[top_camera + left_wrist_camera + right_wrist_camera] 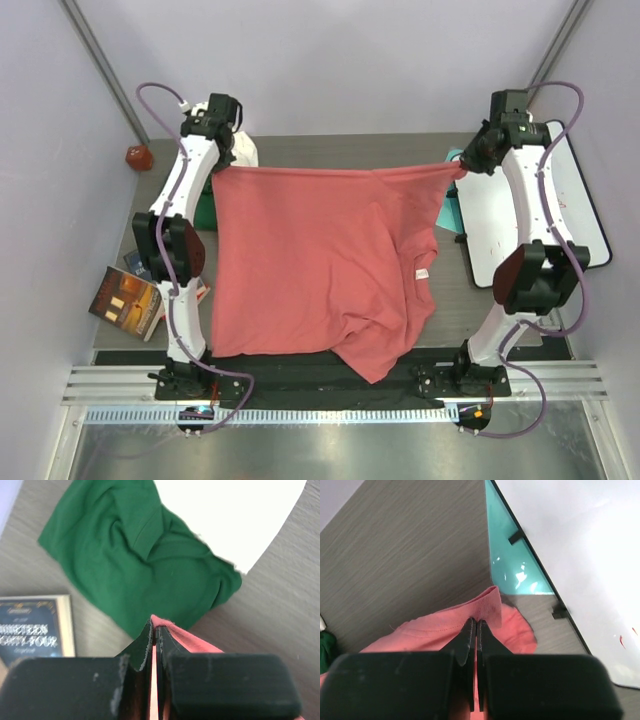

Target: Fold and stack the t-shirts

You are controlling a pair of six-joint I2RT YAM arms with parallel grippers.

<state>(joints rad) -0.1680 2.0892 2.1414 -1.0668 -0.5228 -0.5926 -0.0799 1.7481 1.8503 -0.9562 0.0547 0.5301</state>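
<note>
Pinches soft salmon-pink t-shirt [310,250] at both far corners, left claw [154,625] and right claw [473,622] clamped on cloth. Spans woodgrain tabletop [330,150] left-to-right, wrinkled body draping nearward, neck label [422,272] rightward.

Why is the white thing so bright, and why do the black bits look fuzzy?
Left wrist view: the white shirt is overexposed, so its folds wash out; the left gripper, pinching the pink shirt, is too near the lens and blurs. Right wrist view: the right gripper blurs likewise, and glare spots the teal panel. Top view: evenly lit, sharp.
</note>
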